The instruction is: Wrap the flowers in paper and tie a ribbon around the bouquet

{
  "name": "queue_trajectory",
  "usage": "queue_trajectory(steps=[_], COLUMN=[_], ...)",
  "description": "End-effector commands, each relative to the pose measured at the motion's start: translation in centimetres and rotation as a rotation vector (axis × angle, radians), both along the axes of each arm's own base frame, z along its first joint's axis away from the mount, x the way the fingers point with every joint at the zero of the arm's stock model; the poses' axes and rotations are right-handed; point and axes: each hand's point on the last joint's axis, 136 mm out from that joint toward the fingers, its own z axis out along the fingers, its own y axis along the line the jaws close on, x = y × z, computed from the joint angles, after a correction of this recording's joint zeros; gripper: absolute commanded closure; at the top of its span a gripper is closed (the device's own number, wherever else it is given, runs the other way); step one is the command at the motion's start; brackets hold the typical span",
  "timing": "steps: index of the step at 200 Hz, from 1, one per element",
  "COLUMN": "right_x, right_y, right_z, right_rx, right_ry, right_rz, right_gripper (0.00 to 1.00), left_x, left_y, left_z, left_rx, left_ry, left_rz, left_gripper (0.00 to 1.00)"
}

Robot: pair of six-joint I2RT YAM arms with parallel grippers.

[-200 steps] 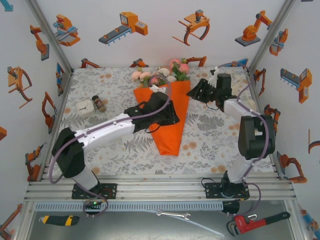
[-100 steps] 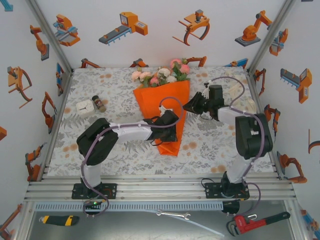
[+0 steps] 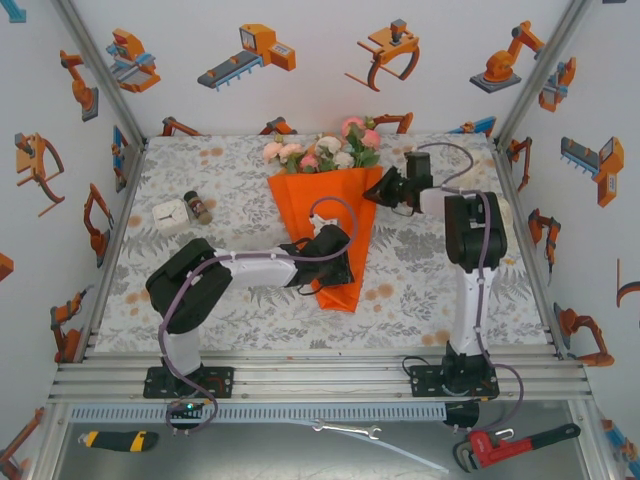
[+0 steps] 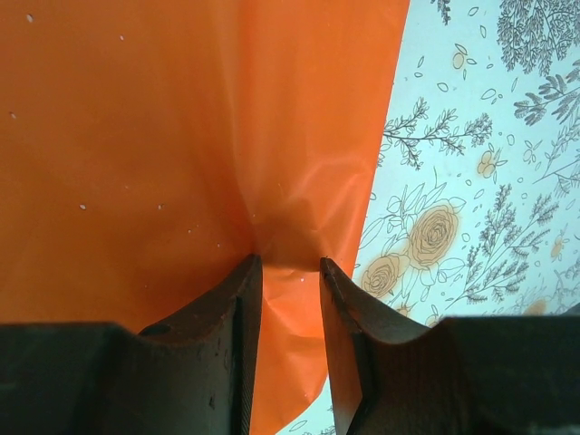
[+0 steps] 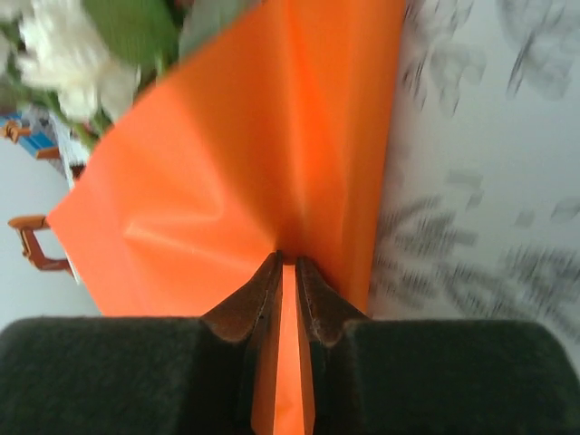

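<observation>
Seen from above, the paper point(image 3: 325, 215), a bright orange sheet, lies folded into a cone at the centre of the frame. Its wide mouth points to the top and its narrow tip to the bottom. The flowers point(image 3: 322, 150), pink and cream roses with green leaves, spill out of the mouth just above centre.

The left gripper point(image 3: 337, 264) reaches in from the lower left and sits on the lower, narrow part of the cone. In the left wrist view its jaws stand narrow, and the left gripper point(image 4: 290, 272) presses on the paper point(image 4: 136, 136). This pressure probably keeps the wrap from springing open around the stems.

The right gripper point(image 3: 377, 190) comes in from the right and meets the cone's upper right edge. In the right wrist view the right gripper point(image 5: 286, 272) is almost fully closed on the thin edge of the paper point(image 5: 227, 163), with a cream bloom of the flowers point(image 5: 63, 54) at upper left. This hold appears meant to draw the flap across the bunch.

The patterned tablecloth point(image 4: 471, 136) shows beside the cone.
</observation>
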Motion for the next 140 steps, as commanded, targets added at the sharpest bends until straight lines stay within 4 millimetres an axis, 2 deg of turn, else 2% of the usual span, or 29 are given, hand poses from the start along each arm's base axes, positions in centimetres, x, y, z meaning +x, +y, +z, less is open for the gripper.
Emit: queue_trajectory(steps=[1,15,27,45,62,79,103,122,140], right_x=[2.6,4.3,5.6,6.7,6.1,4.1,-0.5,-4.7,-8.5], right_y=[-1.6,-2.2,-2.4,-2.2,-2.4,-2.6,-2.5,-2.2,-1.5], right_z=[-0.7,-0.8,-0.1,3.5,7.5,11.1,14.5,15.2,15.3], right_rx=[-0.01,-0.007,0.003,-0.028,-0.063,-0.064,-0.028,-0.003,0.006], right_ry=[0.017,0.011,0.008,-0.044,-0.097,-0.14,-0.189,-0.197,-0.197], right_rz=[-0.054,-0.068,-0.066,-0.018,0.012,0.015,0.012,0.008,0.024], right_gripper=[0.82,0.81,0.81,0.79,0.78,0.77,0.76,0.76,0.76], left_x=[-1.6,-1.6,-1.7,-1.7,-1.3,-1.2,-1.2,-1.4,-1.4], left_y=[1.5,1.4,1.4,0.9,0.4,-0.1,-0.5,0.1,1.0], left_z=[-2.6,-2.6,-2.3,-1.2,0.7,3.1,6.8,8.4,8.5], left_rx=[0.059,0.054,0.042,0.014,-0.019,-0.056,-0.107,-0.115,-0.096], left_ry=[0.084,0.09,0.097,0.088,0.061,0.032,-0.027,-0.058,-0.072], left_rz=[-0.006,-0.007,-0.01,-0.032,-0.055,-0.083,-0.124,-0.124,-0.104], left_gripper=[0.65,0.65,0.65,0.63,0.59,0.59,0.58,0.57,0.57])
